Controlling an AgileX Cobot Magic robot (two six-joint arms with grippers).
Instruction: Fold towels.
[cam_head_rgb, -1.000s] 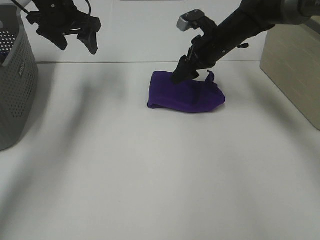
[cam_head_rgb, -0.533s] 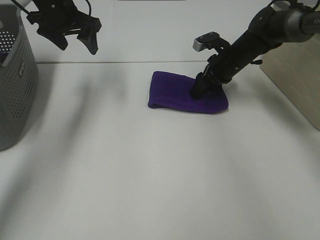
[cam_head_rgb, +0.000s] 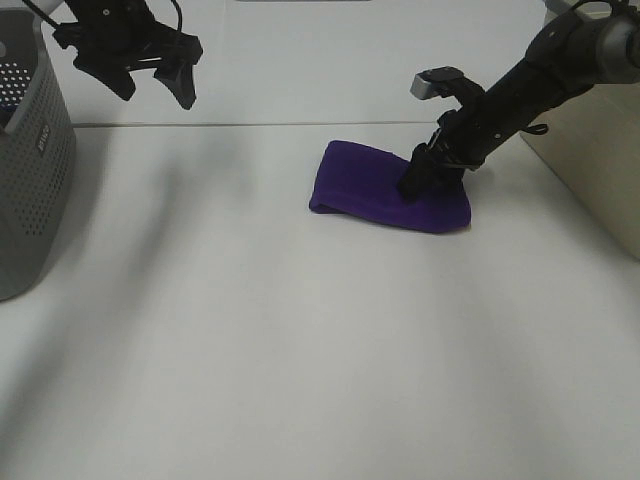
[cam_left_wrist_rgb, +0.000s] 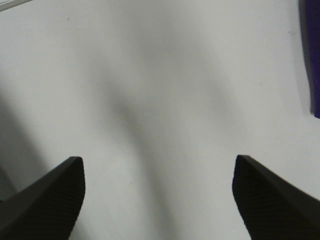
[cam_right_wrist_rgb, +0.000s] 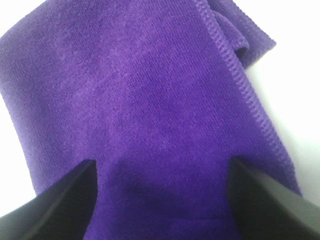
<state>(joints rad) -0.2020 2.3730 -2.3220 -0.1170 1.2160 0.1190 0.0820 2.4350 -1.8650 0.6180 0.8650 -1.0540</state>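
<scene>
Towel (cam_head_rgb: 375, 187) folded on table (cam_head_rgb: 300, 330); right pincer (cam_head_rgb: 418, 178) spread, pressing it

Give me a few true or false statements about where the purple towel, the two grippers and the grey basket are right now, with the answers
1. The right gripper is down on the purple towel. True.
2. The left gripper holds a towel corner. False: it hangs open and empty, away from the towel.
3. The grey basket stands at the table's left edge in the high view. True.
4. The towel lies inside the basket. False: it lies on the white table.
5. The right gripper's jaws are apart over the cloth. True.
</scene>
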